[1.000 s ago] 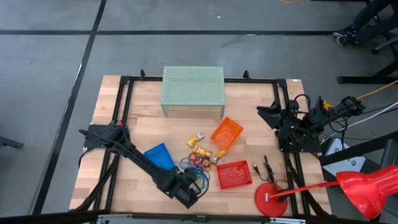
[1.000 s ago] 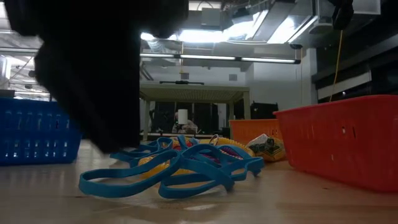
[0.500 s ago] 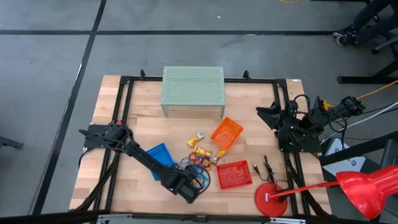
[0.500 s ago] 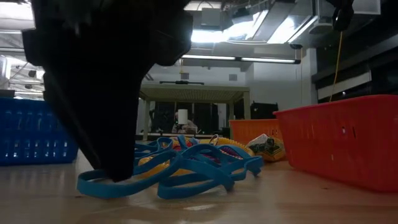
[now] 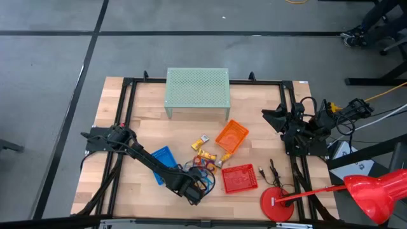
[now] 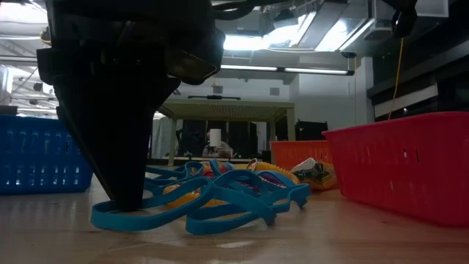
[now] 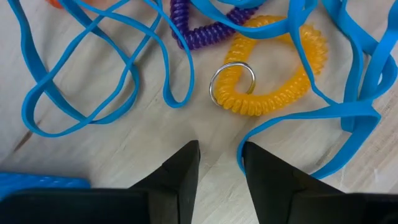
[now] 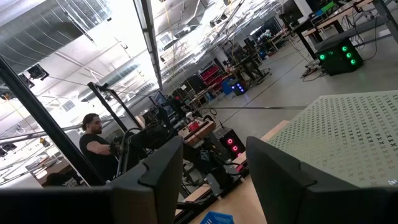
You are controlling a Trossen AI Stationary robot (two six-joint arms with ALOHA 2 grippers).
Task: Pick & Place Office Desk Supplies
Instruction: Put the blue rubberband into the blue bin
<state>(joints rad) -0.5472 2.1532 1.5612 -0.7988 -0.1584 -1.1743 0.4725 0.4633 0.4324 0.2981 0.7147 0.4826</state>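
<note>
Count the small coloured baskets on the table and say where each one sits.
3: the blue basket beside the left arm, the orange basket near the table's middle, the red basket towards the front. None seems hidden.

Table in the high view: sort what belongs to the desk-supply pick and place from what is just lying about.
Belongs to the job:
- blue loops
- yellow coil with ring
- purple coil
- yellow-and-white blocky pieces
- blue basket, orange basket, red basket
- left hand, down at the loops

Just lying about:
- green perforated stand
- red round-based object
</note>
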